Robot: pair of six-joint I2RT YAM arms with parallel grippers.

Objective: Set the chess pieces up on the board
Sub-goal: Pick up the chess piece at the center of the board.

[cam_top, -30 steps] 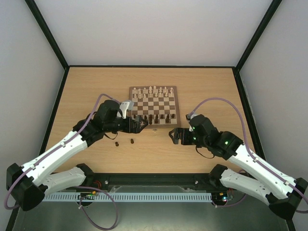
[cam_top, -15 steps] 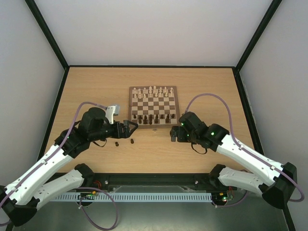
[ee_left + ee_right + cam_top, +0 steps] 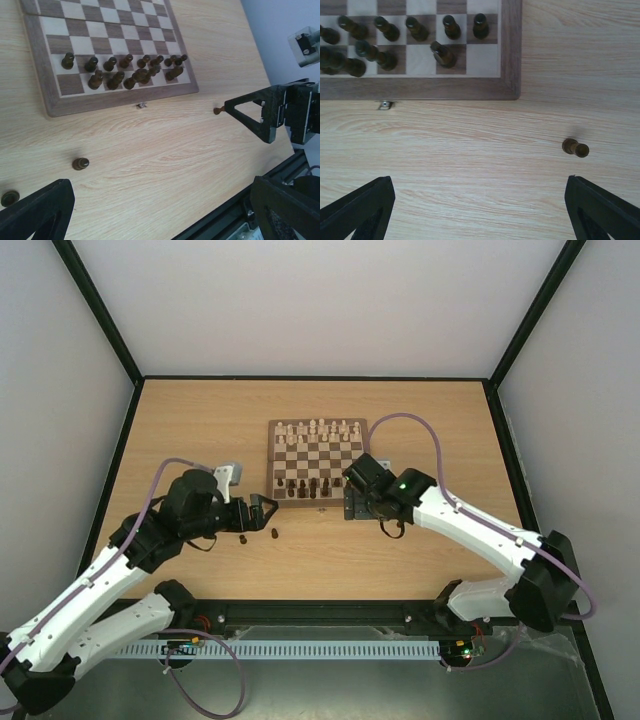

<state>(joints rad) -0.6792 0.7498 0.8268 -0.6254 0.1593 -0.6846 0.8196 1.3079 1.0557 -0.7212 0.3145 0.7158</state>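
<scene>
Your right gripper (image 3: 478,179) is wide open and holds nothing. The loose dark piece (image 3: 575,148) is at the right of its wrist view, on the table (image 3: 470,145), apart from the corner of the board (image 3: 511,55). I think you should move to the right until the piece is centred between the jaws, then go down and close softly. The left gripper (image 3: 162,185) is also fully open and empty, near a second dark piece (image 3: 80,163).

Left fingers (image 3: 37,212), right fingers (image 3: 360,210): wide apart
</scene>
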